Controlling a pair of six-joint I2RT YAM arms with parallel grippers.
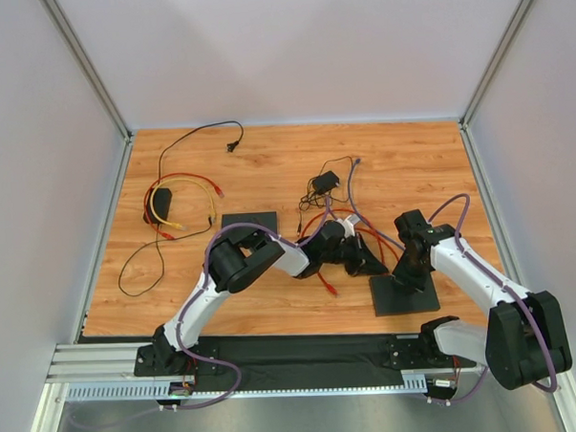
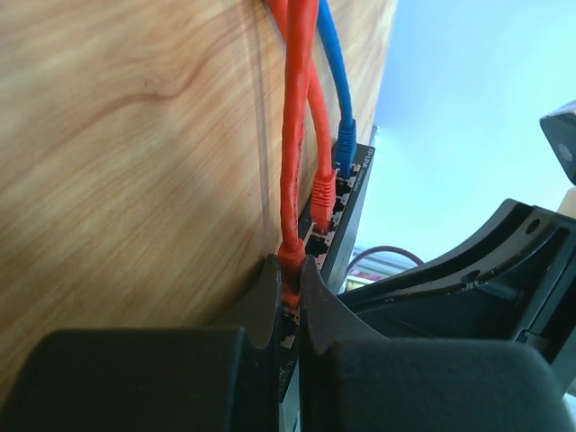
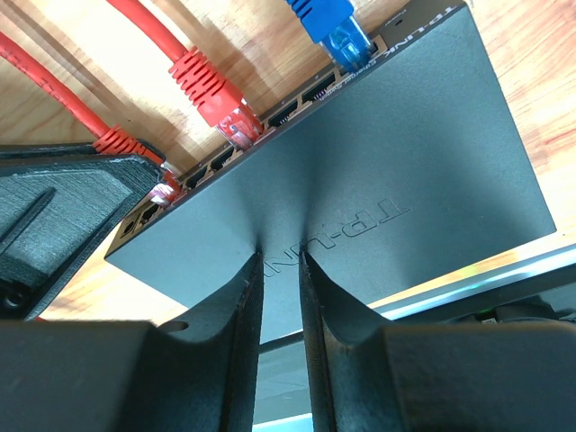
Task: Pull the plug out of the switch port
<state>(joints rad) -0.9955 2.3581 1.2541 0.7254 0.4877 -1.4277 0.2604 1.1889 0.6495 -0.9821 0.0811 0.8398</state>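
Observation:
A dark grey switch [image 3: 405, 135] lies on the wooden table, with two red cables and a blue one plugged into its port row. In the left wrist view my left gripper [image 2: 289, 275] is shut on the nearest red plug [image 2: 292, 259], which sits in its port on the switch [image 2: 337, 225]. The second red plug [image 2: 323, 192] and the blue plug [image 2: 345, 148] are further along the row. My right gripper [image 3: 280, 256] rests its fingertips on the switch's top face, jaws a narrow gap apart with nothing between them. From above, both grippers meet at the switch [image 1: 368, 262].
A flat black plate [image 1: 403, 294] lies under the right arm and another [image 1: 248, 222] behind the left arm. A black power adapter [image 1: 326, 182] with its lead sits behind the switch. A bundle of red, yellow and black cables [image 1: 178, 206] lies at the left.

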